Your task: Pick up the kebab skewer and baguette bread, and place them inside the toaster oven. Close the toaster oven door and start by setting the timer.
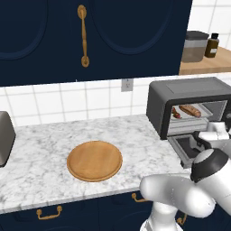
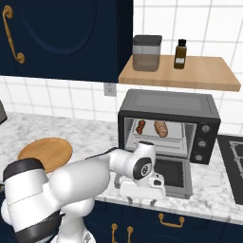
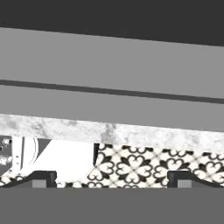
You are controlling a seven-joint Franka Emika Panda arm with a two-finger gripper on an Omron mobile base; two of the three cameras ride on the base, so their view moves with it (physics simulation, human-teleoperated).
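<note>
You have the toaster oven (image 2: 168, 124) at about three o'clock on the marble counter (image 1: 49, 149), a boxy dark grey unit with three round knobs (image 2: 205, 128) stacked down its right face. The toaster oven door (image 2: 173, 174) is dropped flat toward you, its dark glass panel facing up and its front edge stopping short of the counter's lip. Inside, on the metal tray (image 2: 178, 132), the baguette bread (image 2: 161, 128) lies as a small oblong brown loaf with pale slashes across the crust, and the kebab skewer (image 2: 141, 126) sits just beside it at its nine o'clock, a short stick of dark red and brown chunks, slimmer than the loaf. Both rest on the tray, close together but whether they touch you cannot tell. The gripper (image 2: 142, 191) hangs at the front edge of the lowered door, at six o'clock from the oven mouth, its fingers spread wide with nothing between them; in the hand view the two fingertips (image 3: 41, 178) stand far apart against the grey door edge, the marble strip and a patterned floor. The round wooden plate (image 1: 94, 160) lies bare at nine o'clock of the oven. On the wooden shelf (image 2: 199, 73) above the oven stand a lidded grey canister (image 2: 146, 53) and a small dark bottle (image 2: 180, 54)
</note>
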